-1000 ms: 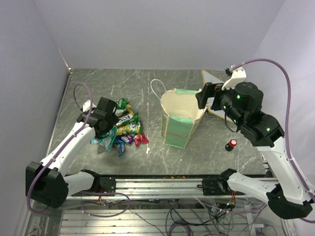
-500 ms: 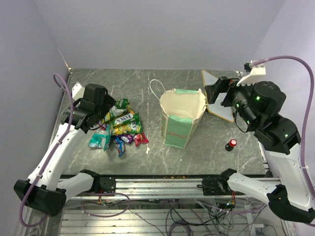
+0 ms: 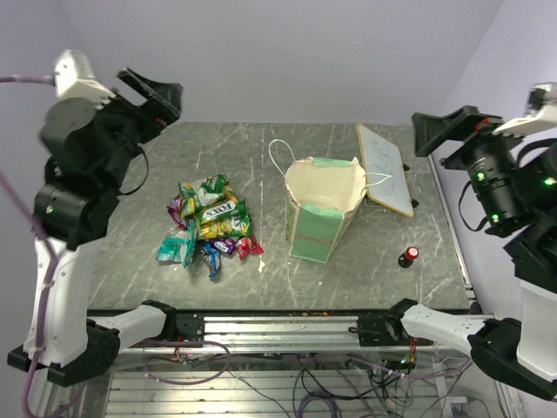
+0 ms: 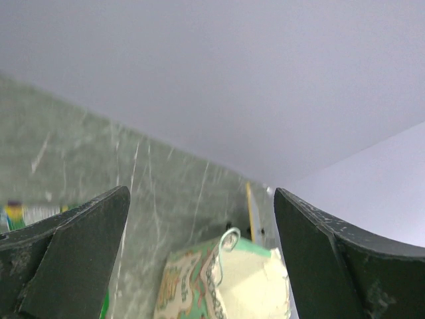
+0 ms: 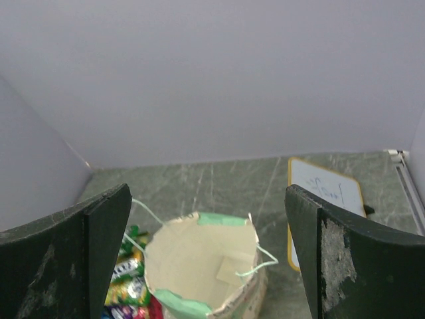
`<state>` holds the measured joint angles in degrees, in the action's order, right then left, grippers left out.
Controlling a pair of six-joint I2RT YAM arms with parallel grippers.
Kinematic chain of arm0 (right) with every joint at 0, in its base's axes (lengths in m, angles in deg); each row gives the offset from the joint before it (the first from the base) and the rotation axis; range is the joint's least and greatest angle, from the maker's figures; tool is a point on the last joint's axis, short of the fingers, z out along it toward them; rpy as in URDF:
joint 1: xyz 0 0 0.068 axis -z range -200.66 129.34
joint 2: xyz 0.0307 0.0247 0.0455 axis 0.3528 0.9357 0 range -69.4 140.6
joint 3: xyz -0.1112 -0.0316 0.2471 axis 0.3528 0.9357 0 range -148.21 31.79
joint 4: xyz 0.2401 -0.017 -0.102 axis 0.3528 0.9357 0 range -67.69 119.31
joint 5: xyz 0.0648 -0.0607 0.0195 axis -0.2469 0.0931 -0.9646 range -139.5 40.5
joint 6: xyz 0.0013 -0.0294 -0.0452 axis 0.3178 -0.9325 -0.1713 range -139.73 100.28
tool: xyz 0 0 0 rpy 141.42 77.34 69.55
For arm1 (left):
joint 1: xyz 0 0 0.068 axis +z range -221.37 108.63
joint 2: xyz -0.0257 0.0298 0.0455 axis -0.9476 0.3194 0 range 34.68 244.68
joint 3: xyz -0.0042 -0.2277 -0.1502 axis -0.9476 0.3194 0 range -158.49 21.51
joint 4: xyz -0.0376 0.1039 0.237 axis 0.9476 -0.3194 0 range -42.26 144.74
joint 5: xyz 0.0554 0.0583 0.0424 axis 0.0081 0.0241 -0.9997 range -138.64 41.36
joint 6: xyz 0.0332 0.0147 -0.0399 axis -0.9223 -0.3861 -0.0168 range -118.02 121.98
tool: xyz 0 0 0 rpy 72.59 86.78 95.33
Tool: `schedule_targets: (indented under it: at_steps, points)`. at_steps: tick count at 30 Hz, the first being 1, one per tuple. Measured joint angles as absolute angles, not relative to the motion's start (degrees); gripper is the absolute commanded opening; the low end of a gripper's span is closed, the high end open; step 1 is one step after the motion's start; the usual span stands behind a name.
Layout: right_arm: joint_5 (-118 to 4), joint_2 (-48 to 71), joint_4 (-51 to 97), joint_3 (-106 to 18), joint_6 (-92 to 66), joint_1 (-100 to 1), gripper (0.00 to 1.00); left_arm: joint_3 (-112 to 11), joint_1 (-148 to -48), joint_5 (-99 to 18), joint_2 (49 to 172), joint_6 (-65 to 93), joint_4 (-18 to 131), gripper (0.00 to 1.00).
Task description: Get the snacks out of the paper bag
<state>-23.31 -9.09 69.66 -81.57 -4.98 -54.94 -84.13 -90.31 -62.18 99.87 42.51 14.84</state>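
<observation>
both arms rising clear of the counter since a second ago

both arms are now standing high above the grey marbled counter (image 3: pixel 261 157), having lifted off the snack pile and the bag rim where they were working a second ago. the left gripper (image 3: pixel 157 97) is hanging up over the far left corner, its jaws spread wide with nothing between them. the right gripper (image 3: pixel 431 135) is hovering above the right edge, jaws likewise parted and carrying nothing. the paper bag (image 3: pixel 318 213) is standing upright near the middle of the counter, mouth gaping, its cream inside showing in the right wrist view. the whiteboard (image 3: pixel 383 168) is lying flat toward the far right corner, just beside the bag's rim, with one white string handle reaching over it. the snacks (image 3: pixel 209 226) are lying in a loose, shiny heap on the counter left of the bag, apart from it, toward the left edge. the red-capped knob (image 3: pixel 408 256) is sitting alone near the right edge, nearer the front than the bag.
</observation>
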Motion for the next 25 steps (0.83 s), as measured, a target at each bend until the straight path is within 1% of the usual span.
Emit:
schedule_targets:
  at_steps: [3, 6, 12, 21, 25]
  points:
    - [-22.02, -7.36, 71.72, -87.99, -3.76, -54.94, 1.0, -87.08, -90.31, -64.11, 97.55, 37.66, 16.61, 1.0]
    - [-20.6, -6.72, 73.53, -90.36, -2.45, -54.94, 1.0, -87.94, -90.29, -66.82, 95.19, 34.29, 17.44, 1.0]
    - [-17.87, -6.51, 75.94, -88.5, -0.61, -54.94, 1.0, -88.37, -90.24, -70.71, 93.05, 31.23, 18.51, 0.99]
    - [-12.18, -5.65, 77.25, -87.01, 1.05, -54.94, 1.0, -87.57, -90.22, -70.97, 94.28, 30.97, 18.34, 0.99]
    - [-11.92, -7.86, 75.26, -82.25, 0.57, -54.94, 1.0, -87.5, -90.22, -70.97, 94.32, 31.23, 17.99, 0.99]
